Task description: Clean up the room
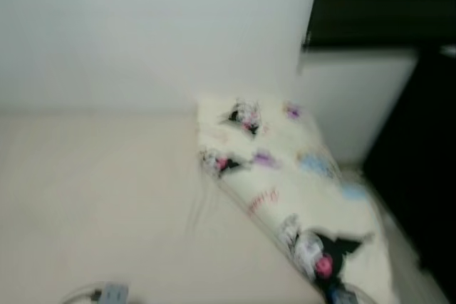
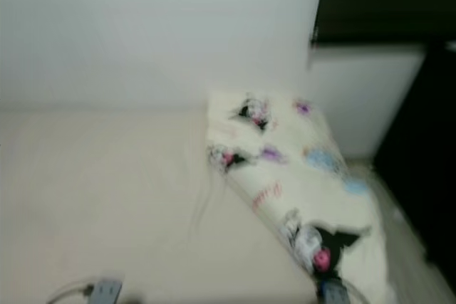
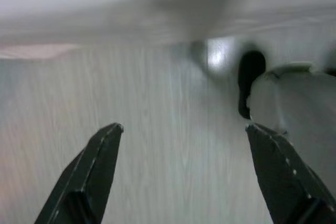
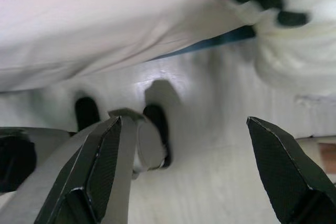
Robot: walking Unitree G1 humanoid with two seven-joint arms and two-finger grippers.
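Left eye view is showing a blurred room corner: a bed with a pale sheet [image 1: 100, 204] is filling the lower left of the frame, a white wall [image 1: 142, 33] is running across the top, and a dark area is taking up the upper right and right edge. A cream blanket [image 1: 299, 190] printed with small black, pink and blue cartoon figures is lying on the bed, stretching from the centre of the frame down to the lower right corner, its far end reaching the wall. Part of the robot's left arm with a cable [image 1: 107, 293] is sitting at the bottom edge, lower left.

In the left wrist view the left gripper [image 3: 184, 129] is hanging over light wood-grain floor with its two black fingers spread wide apart, holding nothing. In the right wrist view the right gripper [image 4: 184, 121] is likewise gaping, nothing between its fingers, with cream fabric [image 4: 294, 40] bunched in the upper right of that frame.
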